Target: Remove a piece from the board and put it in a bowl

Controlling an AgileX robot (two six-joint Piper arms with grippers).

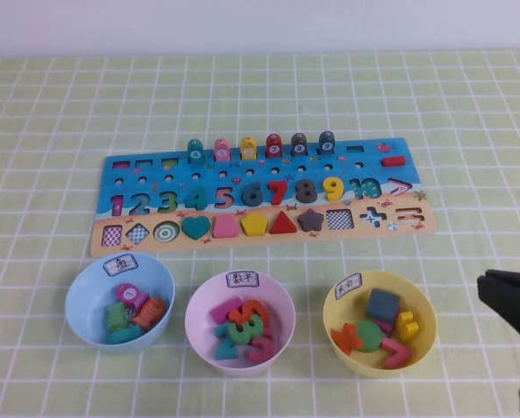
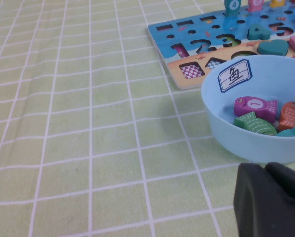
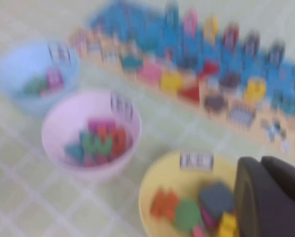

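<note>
The dark slate-blue square piece (image 1: 382,306) lies inside the pale yellow bowl (image 1: 329,326), on top of other coloured shape pieces; the right wrist view shows the piece (image 3: 215,199) and the bowl (image 3: 152,182) too. The board (image 1: 416,228) lies across the middle of the table, with a checkered square slot (image 1: 339,219) bare. My right gripper (image 1: 495,292) is shut and empty at the right edge, just right of the yellow bowl, and it shows in the right wrist view (image 3: 261,163). My left gripper (image 2: 267,168) is shut and empty, low beside the light blue bowl.
A light blue bowl (image 1: 85,287) with fish pieces and a pink-lilac bowl (image 1: 199,300) with number pieces stand left of the yellow one. Several coloured pegs (image 1: 261,145) stand upright along the board's far edge. A green checked cloth covers the table.
</note>
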